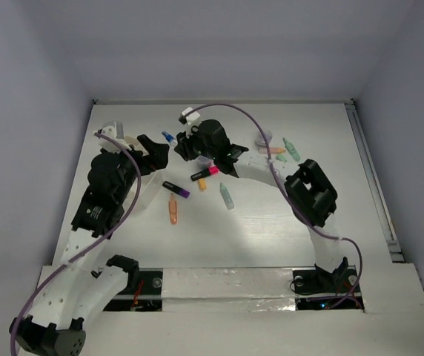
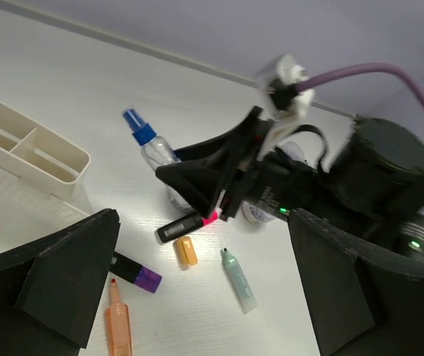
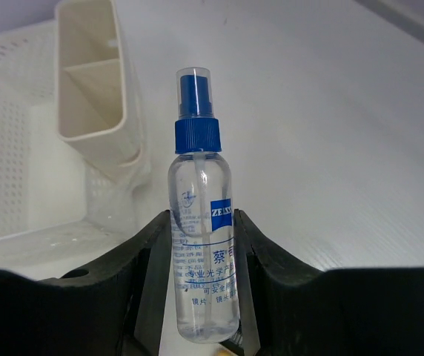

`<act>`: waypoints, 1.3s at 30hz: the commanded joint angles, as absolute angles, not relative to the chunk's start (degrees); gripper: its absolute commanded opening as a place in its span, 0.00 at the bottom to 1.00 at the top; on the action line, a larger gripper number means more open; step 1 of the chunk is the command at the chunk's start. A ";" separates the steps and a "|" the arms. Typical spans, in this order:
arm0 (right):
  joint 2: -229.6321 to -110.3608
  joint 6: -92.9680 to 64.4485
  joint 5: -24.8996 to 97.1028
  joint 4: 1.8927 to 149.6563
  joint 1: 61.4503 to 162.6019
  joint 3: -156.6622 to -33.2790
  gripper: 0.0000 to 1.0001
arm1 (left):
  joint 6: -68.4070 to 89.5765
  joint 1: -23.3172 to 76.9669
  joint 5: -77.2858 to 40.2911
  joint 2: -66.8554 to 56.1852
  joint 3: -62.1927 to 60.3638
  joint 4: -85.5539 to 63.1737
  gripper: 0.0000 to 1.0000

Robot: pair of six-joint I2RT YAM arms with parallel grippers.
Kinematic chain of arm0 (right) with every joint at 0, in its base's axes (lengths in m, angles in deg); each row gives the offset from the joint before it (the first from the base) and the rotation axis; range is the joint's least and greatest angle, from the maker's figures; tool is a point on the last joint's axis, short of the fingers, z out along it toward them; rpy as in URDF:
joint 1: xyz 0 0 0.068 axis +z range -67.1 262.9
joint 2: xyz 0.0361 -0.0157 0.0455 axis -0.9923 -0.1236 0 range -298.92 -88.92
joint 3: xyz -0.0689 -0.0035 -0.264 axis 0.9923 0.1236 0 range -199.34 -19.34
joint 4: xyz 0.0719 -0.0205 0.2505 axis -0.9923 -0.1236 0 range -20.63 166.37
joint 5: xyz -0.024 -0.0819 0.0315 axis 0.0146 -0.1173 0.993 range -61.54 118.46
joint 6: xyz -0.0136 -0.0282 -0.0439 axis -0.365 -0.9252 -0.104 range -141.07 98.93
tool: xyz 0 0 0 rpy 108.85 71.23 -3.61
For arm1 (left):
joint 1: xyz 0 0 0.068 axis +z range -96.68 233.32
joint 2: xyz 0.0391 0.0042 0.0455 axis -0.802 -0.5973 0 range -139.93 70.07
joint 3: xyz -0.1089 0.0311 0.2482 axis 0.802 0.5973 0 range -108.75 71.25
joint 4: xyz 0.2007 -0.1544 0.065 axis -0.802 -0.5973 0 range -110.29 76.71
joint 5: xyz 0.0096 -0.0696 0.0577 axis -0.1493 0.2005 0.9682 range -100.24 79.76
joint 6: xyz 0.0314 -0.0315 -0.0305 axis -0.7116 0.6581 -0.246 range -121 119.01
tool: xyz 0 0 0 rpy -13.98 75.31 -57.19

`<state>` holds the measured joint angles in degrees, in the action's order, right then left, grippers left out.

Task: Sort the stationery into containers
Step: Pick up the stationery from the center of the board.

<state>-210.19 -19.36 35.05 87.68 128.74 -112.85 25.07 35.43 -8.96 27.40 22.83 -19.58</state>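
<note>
Right jaws clamped on spray bottle [image 3: 201, 222], low on its body. Left jaws spread wide, holding nothing, above loose markers [image 2: 134, 271] on counter [image 2: 86, 96]. Just beyond the spray bottle: perforated white tray [image 3: 12, 148] carrying beige divided bin [image 3: 86, 104]. Spray bottle was clear, with blue pump under clear cap and blue label. Long axis ran across right jaws, head pointing up.

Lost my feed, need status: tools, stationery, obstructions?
Left tool open, empty. Right tool shut on spray bottle, upright. Bins beyond it, left. Markers loose nearby.
</note>
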 commanded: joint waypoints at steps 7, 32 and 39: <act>-191.58 -12.11 36.19 102.99 129.31 -96.43 0.00 | 33.36 35.66 -15.06 16.64 18.78 -13.65 0.81; -181.46 -10.53 40.15 107.40 129.31 -84.38 0.00 | 41.72 36.19 -24.30 4.51 19.93 0.77 0.51; -181.20 -9.91 40.68 107.83 129.31 -84.46 0.00 | 41.54 36.19 -24.91 3.01 20.10 1.29 0.44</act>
<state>-184.16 -10.53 39.86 102.57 128.74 -84.04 41.46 35.81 -23.71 3.29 21.26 -2.14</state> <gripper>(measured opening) 0.415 0.455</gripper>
